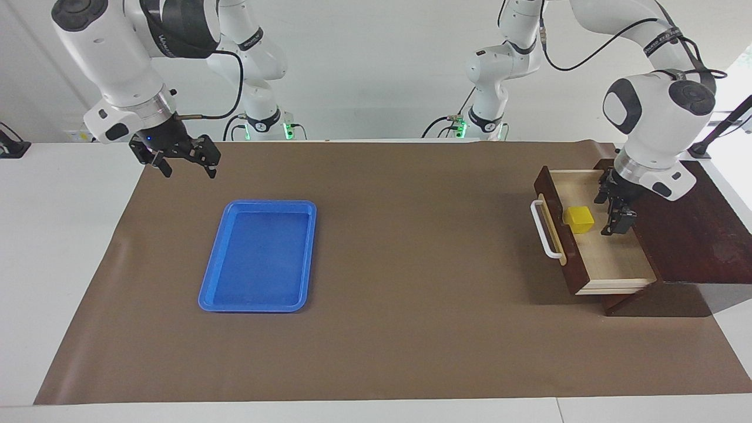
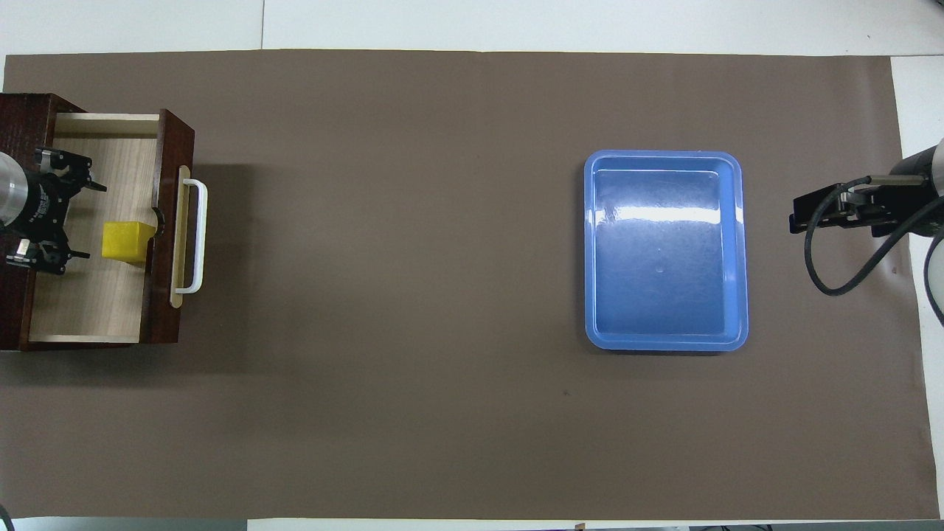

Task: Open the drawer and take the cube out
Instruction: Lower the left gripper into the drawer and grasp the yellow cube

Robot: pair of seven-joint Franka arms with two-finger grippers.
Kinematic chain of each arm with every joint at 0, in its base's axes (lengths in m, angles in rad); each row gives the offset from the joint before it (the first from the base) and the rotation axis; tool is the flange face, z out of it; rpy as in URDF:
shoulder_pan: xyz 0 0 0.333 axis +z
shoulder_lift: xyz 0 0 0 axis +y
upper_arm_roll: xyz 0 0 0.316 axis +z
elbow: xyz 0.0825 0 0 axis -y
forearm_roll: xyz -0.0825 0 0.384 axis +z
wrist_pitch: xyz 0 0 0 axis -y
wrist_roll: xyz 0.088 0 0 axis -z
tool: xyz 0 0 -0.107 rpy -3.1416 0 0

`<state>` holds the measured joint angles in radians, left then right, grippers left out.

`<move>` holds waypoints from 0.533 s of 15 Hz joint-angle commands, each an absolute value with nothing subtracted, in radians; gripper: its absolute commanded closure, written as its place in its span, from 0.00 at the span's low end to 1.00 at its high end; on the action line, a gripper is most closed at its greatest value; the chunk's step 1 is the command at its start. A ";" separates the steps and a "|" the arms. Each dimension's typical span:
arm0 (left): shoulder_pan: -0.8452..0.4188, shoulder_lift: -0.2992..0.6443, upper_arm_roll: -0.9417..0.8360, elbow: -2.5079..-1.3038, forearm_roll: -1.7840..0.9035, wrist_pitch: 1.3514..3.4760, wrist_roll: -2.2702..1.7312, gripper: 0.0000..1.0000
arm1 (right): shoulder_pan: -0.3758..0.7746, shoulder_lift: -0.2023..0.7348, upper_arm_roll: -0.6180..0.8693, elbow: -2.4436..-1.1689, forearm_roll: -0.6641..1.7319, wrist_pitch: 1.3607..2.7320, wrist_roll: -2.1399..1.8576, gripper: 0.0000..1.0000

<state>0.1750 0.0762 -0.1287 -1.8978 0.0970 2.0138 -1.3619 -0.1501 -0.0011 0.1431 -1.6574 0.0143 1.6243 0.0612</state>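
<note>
- A white bench is covered by a wide brown mat, with two white robot arms reaching in from one long side.
- At the left arm's end of the bench stands a dark wooden box. Its drawer is pulled out toward the middle of the mat, showing a pale wood floor.
- The drawer's dark front carries a white bar handle on a tan strip.
- The cube, small and bright yellow, sits on the drawer floor, just inside the front panel and close to it.
- The left gripper hangs over the open drawer, beside the cube on the side toward the box. Its fingers are spread wide apart and hold nothing. They do not touch the cube.
- In the overhead view the left gripper points toward the drawer front, one finger to each side of the cube's line.
- A blue tray lies flat on the mat toward the right arm's end, well apart from the drawer.
- The right gripper waits in the air over the mat's edge at the right arm's end, off to the side of the tray. Its fingers are open and hold nothing.
</note>
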 commanded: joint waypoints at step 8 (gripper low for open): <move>0.167 -0.003 -0.133 -2.059 0.077 2.112 -1.586 0.39 | -0.183 -0.018 0.150 -1.678 0.034 1.625 0.028 0.00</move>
